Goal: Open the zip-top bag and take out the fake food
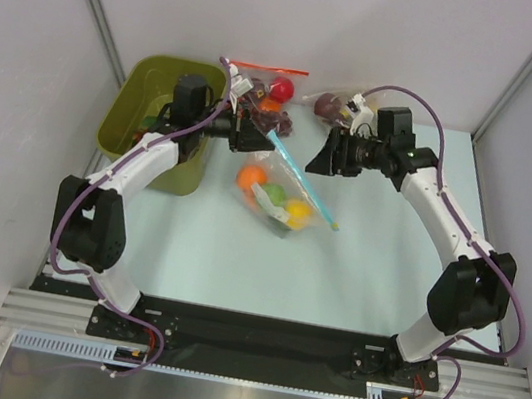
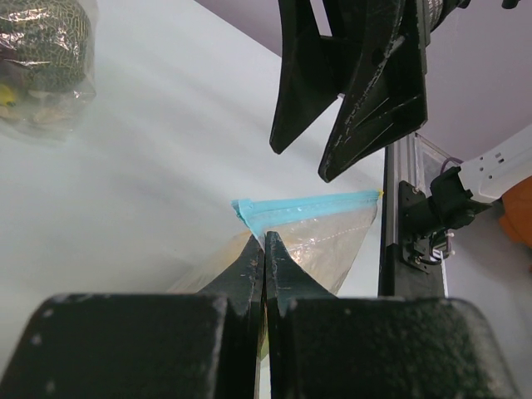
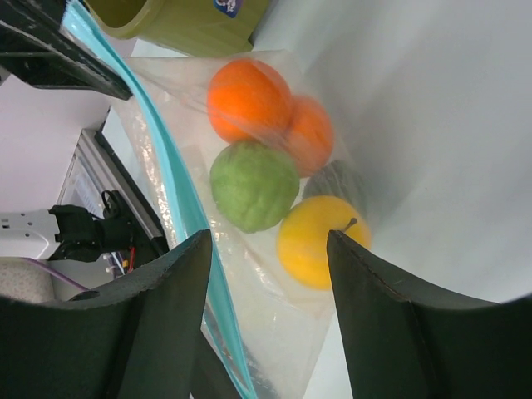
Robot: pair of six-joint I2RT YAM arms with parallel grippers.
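1. My left gripper (image 2: 264, 249) is clamped on the zip-top bag (image 1: 276, 199) at its far corner, mid-table.
2. My right gripper (image 1: 321, 158), jaws apart, hangs just right of the blue zip strip (image 1: 304, 183), which runs diagonally toward the near-right corner.
3. The fake food (image 3: 253, 184) sits inside.

Lighting brightly and evenly from above, casting soft shadows on the pale matte table (image 1: 357, 265); blurring near black gripper fingers (image 3: 158, 332).

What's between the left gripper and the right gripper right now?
The light-blue zip strip of the zip-top bag. The shut left gripper pinches the bag just under it; the open right gripper is beyond it. Left wrist view shows this.
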